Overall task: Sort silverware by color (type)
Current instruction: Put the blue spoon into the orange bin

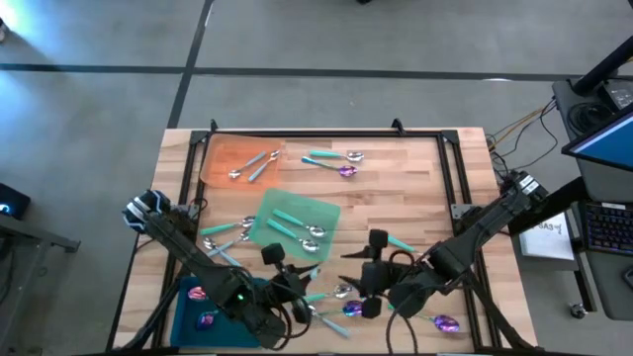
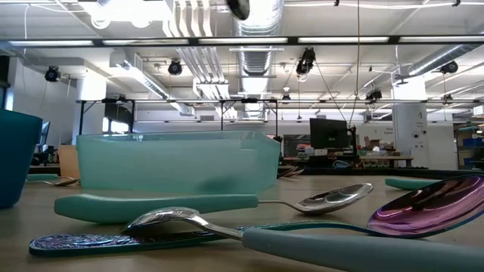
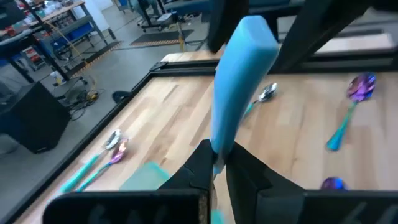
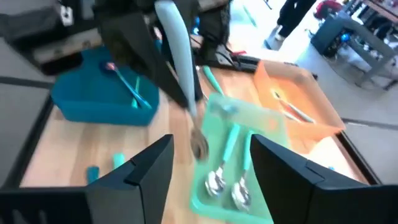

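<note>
My left gripper (image 3: 216, 163) (image 1: 280, 265) is near the table's near edge, shut on a light-blue-handled spoon with a silver bowl (image 4: 199, 144), held above the green mat (image 4: 261, 124). My right gripper (image 4: 211, 180) (image 1: 368, 282) is open just to its right and faces it, holding nothing. More silverware lies about: two silver pieces on the orange mat (image 1: 237, 158), several teal-handled silver spoons on the green mat (image 1: 292, 222), purple-headed ones on the teal mat (image 1: 203, 297), and loose ones on the wood (image 1: 336, 160) (image 1: 445, 322). My left gripper pinches the spoon between its two fingertips at the lower end of the light-blue handle (image 3: 216, 148), close to the neck. The handle (image 3: 242, 74) runs on past the fingertips. In the right wrist view the spoon is lifted clear and nearly upright, bowl hanging down over the green mat.
A black frame (image 1: 445, 138) borders the wooden table. Loose spoons lie between the two grippers near the near edge (image 1: 341, 292) and at the far middle (image 1: 348, 170). In the low view, spoons (image 2: 333, 198) (image 2: 423, 208) lie before a translucent green tray (image 2: 174, 162).
</note>
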### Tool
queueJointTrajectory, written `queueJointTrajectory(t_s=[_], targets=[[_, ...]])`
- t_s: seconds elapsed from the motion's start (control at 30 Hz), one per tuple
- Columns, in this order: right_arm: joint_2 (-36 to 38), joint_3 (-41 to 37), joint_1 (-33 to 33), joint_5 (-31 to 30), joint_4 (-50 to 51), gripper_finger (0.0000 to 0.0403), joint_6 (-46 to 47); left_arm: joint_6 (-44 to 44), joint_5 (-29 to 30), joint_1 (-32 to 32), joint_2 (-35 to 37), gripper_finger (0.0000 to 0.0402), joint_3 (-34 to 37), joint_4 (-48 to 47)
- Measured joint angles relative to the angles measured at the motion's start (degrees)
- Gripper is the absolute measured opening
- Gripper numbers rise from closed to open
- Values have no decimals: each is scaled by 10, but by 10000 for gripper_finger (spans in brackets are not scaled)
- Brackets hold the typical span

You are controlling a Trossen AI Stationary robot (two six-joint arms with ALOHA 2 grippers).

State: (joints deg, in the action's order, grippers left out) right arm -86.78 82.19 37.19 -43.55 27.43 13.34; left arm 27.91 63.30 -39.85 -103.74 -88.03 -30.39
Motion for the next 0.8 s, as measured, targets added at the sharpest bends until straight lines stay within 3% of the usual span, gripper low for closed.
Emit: queueJointTrajectory(t_s=[0.23, 0.47, 0.6, 0.8], targets=[[24, 0, -4, -6, 112, 199, 63, 107, -2, 32, 52, 8, 0, -216], [24, -6, -11, -103, 187, 194, 92, 131, -47, 144, 102, 8, 0, -398], [24, -9, -23, -130, 215, 194, 97, 85, -86, 233, 126, 8, 1, -465], [24, -29, -52, -135, 220, 194, 97, -47, -117, 385, 155, 8, 9, -470]])
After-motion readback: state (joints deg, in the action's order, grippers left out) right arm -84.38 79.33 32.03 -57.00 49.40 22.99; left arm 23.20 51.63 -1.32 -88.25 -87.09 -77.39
